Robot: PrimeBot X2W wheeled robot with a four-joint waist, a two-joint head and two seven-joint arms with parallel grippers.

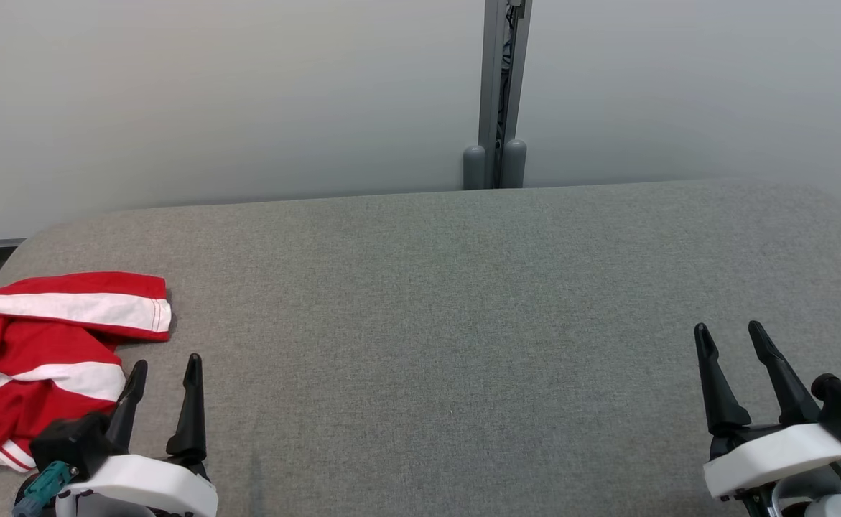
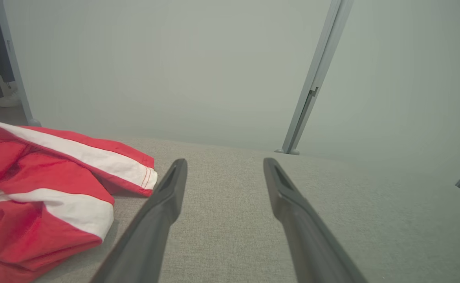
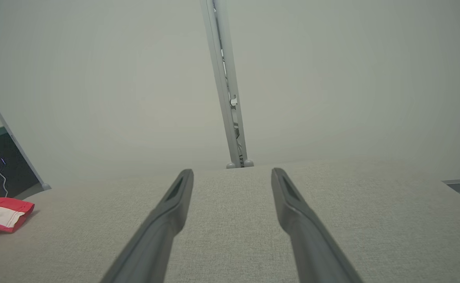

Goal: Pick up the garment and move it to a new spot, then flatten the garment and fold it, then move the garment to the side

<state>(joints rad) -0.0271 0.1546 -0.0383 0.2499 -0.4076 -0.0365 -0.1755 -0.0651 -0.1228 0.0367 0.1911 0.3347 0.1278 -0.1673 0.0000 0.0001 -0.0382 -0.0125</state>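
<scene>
Broadly, a pale frosted partition (image 1: 212, 93) stands across the upper part of the head view, behind everything else. Below it the grey fabric-covered counter (image 1: 449, 323) spreads over the lower half, its far edge curving down toward the left and right sides of the frame.

The garment (image 1: 39, 352), red with white bands, lies crumpled on the counter at the lower left and runs off the left edge of the frame. One banded hem with red stitching points toward the middle of the frame.

A grey metal post (image 1: 498, 93) rises at upper centre and splits the partition in two. Its rounded feet stand right at the counter's far edge.

The left gripper (image 1: 166, 363) sits at the lower left, just beside the garment's right edge. Its two dark fingers are spread wide and hold nothing. In the left wrist view bare counter cloth shows between them, and the hem lies close to the left-hand finger; whether they touch cannot be told.

The right gripper (image 1: 728, 330) sits at the lower right, well apart from the garment. It is likewise spread wide and holds nothing, with bare cloth between its fingers.

At the upper left of the left wrist view, beyond the partition's end, a person's dark trouser leg and white shoe (image 2: 6, 100) stand on the floor.
</scene>
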